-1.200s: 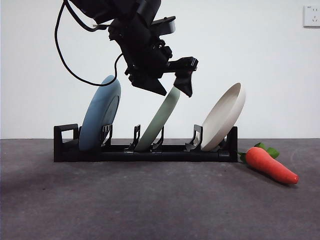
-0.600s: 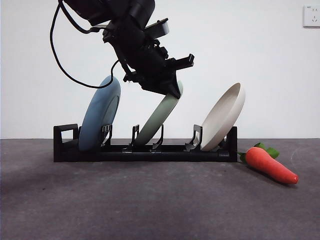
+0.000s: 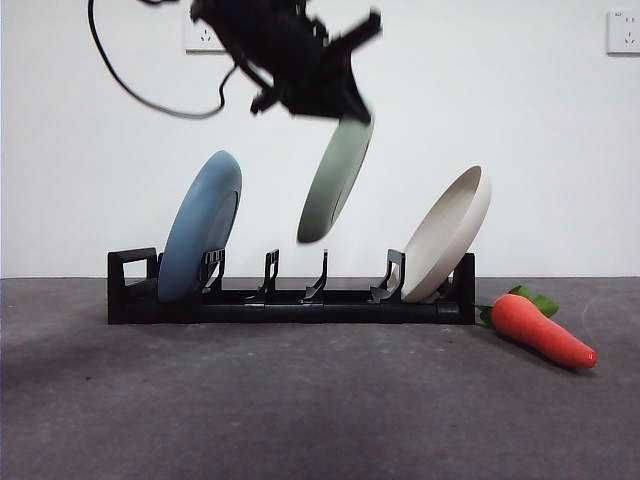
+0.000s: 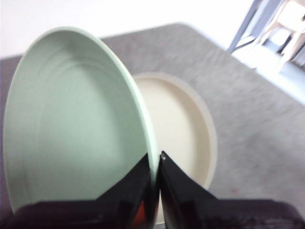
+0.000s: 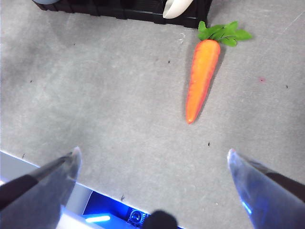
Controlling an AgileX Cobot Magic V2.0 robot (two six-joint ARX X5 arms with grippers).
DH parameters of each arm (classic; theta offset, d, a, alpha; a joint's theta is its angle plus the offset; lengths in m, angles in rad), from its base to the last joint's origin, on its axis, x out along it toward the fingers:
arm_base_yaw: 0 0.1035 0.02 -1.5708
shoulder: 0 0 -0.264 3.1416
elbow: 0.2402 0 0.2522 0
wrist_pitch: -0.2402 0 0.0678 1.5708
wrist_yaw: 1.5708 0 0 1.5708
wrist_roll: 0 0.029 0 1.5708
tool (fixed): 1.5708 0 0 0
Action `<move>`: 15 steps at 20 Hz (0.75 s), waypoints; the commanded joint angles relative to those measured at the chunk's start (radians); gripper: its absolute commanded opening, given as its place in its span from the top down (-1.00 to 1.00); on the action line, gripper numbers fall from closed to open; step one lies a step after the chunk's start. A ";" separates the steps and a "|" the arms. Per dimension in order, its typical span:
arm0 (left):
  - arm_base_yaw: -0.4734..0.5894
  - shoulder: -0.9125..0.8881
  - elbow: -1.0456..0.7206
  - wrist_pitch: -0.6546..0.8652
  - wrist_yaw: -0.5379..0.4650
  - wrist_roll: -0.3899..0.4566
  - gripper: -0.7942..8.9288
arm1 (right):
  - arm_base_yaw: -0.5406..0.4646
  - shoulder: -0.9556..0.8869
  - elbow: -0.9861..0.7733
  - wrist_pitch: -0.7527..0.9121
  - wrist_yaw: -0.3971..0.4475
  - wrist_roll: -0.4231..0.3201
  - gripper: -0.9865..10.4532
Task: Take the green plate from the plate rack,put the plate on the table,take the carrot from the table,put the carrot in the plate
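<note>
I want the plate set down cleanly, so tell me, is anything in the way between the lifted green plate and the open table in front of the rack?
Nothing visible blocks it. The left gripper holds the green plate clear above the plate rack. The table in front is bare; the carrot lies off past the rack's end.

Sage-green plate (image 3: 335,180) tilted, airborne above black plate rack (image 3: 290,300); orange carrot (image 3: 540,330) flat on grey table (image 3: 300,400)

I take this for a lab test bench: my cameras show a flat dark grey speckled table (image 3: 300,410) set against a bare white wall (image 3: 540,120) with two white wall sockets (image 3: 623,31), and a toy orange carrot (image 3: 540,328) as a prop at the right.
</note>
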 commanded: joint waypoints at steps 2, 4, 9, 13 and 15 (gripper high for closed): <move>-0.004 -0.050 0.074 -0.107 0.072 0.002 0.85 | 0.002 -0.001 0.003 0.008 0.000 0.007 -0.27; -0.022 -0.103 0.106 -0.215 0.080 0.080 0.85 | 0.001 -0.001 0.003 0.011 0.000 0.007 -0.27; -0.130 -0.301 0.108 -0.489 -0.112 0.331 0.85 | 0.001 -0.001 0.003 0.032 0.000 0.008 -0.27; -0.249 -0.359 0.105 -0.755 -0.266 0.409 0.85 | 0.001 -0.001 0.003 0.046 0.000 0.009 -0.27; -0.293 -0.359 0.071 -0.803 -0.332 0.417 0.85 | 0.001 -0.001 0.003 0.046 0.000 0.011 -0.27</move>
